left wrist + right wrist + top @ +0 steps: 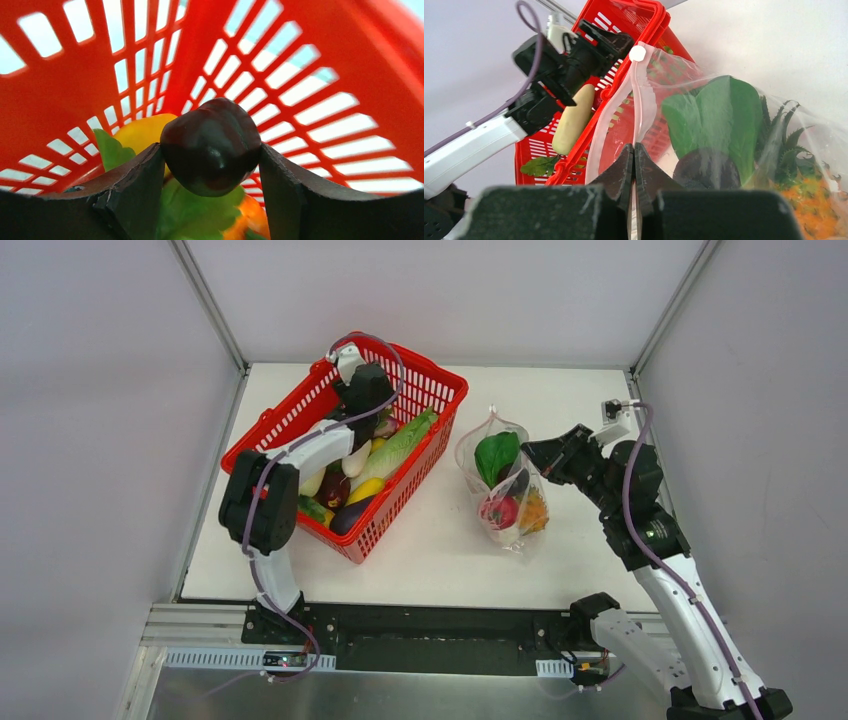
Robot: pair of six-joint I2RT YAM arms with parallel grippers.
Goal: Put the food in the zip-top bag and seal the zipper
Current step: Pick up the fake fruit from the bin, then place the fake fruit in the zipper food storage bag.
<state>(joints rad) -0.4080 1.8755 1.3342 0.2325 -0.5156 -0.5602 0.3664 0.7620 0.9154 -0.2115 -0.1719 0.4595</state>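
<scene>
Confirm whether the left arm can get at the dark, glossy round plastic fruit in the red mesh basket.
Likely yes: the left gripper holds the dark glossy fruit, fingers touching both sides.

Left arm point(300, 455) reaches toward one o'clock, left gripper point(210, 165) clamped on a dark purple fruit point(212, 140); right arm point(640, 510) leans toward eleven o'clock, right gripper point(634, 155) pinching the zipper point(644, 100).

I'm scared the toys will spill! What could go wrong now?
The left end effector squeezes a shiny dark round fruit by its curved sides in the red basket; it might slip out on lifting. The right end effector pinches just the pink edge of the zip-top bag, so the floppy mouth could sag shut.
</scene>
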